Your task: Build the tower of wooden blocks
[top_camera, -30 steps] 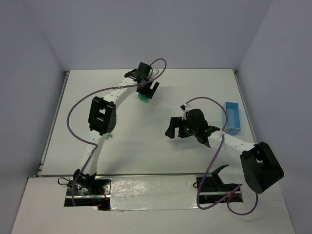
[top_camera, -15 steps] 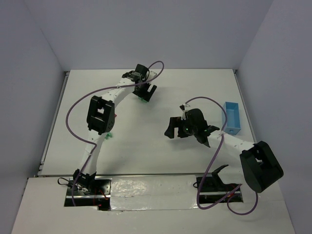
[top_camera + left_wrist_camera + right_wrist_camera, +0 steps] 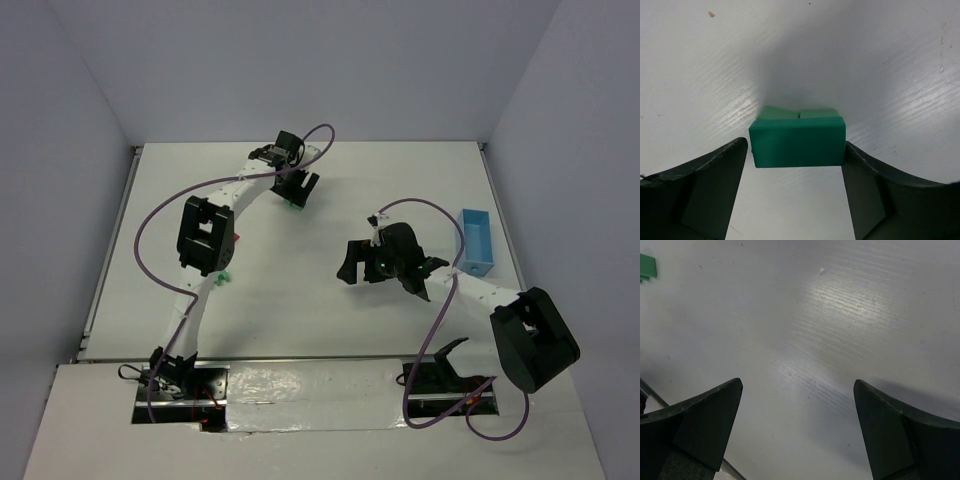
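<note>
A white worktop is seen from above with two robot arms bolted at its near edge. The left gripper reaches close to the far edge, left of the middle. In the left wrist view its two fingers stand at either end of a green brick, which lies flat across two green blocks side by side beneath it. The fingers are set at about the brick's width, and it cannot be told whether they press on it.

The right gripper hangs wide and empty over the middle of the worktop. A light blue tray lies by the right edge. Another small green block sits beside the left arm, towards the left edge, with a speck of red next to it, too small to identify.

The step seems to be handling this top brick. To do it well, the jaws should stay centred on the brick, meet both ends together and move straight up or down, so the pair below is not nudged apart.
</note>
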`<state>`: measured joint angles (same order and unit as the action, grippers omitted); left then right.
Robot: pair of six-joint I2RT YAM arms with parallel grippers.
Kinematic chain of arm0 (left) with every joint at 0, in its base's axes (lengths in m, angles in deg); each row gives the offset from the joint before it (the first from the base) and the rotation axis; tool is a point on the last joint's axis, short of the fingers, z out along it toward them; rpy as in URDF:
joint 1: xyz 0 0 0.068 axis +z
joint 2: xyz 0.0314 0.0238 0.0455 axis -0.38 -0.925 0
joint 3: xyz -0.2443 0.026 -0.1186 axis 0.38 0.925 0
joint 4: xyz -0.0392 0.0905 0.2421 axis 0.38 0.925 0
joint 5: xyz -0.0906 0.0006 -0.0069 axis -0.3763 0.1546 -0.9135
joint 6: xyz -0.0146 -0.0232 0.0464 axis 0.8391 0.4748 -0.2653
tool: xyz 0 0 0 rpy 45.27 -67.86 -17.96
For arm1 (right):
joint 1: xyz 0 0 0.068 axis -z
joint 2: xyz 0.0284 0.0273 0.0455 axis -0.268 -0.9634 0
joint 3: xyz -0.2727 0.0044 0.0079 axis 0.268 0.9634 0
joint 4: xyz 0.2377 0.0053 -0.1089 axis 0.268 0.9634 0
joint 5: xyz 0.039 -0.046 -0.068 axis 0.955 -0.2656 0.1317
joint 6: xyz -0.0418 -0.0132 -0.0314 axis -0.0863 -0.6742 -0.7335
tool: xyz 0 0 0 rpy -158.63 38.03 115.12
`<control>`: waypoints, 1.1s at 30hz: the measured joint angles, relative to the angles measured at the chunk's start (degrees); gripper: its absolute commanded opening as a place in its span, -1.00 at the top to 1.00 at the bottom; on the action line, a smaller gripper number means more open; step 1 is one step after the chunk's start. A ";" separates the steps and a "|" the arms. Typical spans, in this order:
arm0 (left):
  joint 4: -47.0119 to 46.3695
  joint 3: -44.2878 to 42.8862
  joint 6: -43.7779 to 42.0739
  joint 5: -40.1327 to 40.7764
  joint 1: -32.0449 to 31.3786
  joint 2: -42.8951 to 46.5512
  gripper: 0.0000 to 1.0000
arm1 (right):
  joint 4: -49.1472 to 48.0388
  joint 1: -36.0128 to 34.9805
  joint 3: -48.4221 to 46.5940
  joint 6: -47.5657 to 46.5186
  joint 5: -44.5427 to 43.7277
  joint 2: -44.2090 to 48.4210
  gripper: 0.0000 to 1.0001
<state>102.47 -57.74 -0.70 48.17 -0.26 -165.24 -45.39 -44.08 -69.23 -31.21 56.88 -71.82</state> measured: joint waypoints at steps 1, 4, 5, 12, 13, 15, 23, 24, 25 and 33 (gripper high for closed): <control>0.02 0.00 0.00 -0.17 0.00 0.00 -0.70 | -0.02 0.00 0.00 0.00 -0.04 0.00 -0.99; 0.00 0.00 -0.04 -0.44 0.00 0.00 -0.67 | 0.00 0.00 0.00 0.00 -0.24 -0.02 -0.99; 0.00 0.00 -0.02 -0.52 0.00 0.00 -0.63 | 0.02 0.00 -0.02 0.00 -0.26 -0.02 -0.99; 0.02 0.00 0.02 -0.72 0.00 0.00 -0.43 | 0.02 0.00 -0.02 0.00 -0.31 -0.02 -0.99; 0.02 0.00 0.02 -0.72 0.00 0.00 -0.36 | 0.02 0.00 -0.02 0.00 -0.31 -0.02 -0.99; 0.00 0.00 0.07 -0.70 0.00 0.00 -0.34 | 0.02 -0.02 -0.02 0.00 -0.33 -0.02 -0.99; 0.00 0.00 0.09 -0.70 0.00 0.00 -0.43 | 0.07 -0.20 -0.07 0.00 -0.44 -0.02 -0.99; 0.02 0.00 0.09 -0.70 0.00 0.00 -0.52 | 0.13 -0.20 -0.11 -0.02 -0.44 -0.02 -0.99; 0.00 0.00 0.17 -0.68 0.00 0.00 -0.56 | 0.13 -0.20 -0.17 -0.02 -0.44 -0.02 -0.99; 0.02 -0.02 0.28 -0.20 0.00 0.00 -0.95 | 0.15 -0.22 -0.24 -0.02 -0.44 -0.02 -0.99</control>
<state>102.49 -57.76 -0.41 47.97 -0.26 -165.24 -45.23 -44.30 -69.47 -31.23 56.45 -71.85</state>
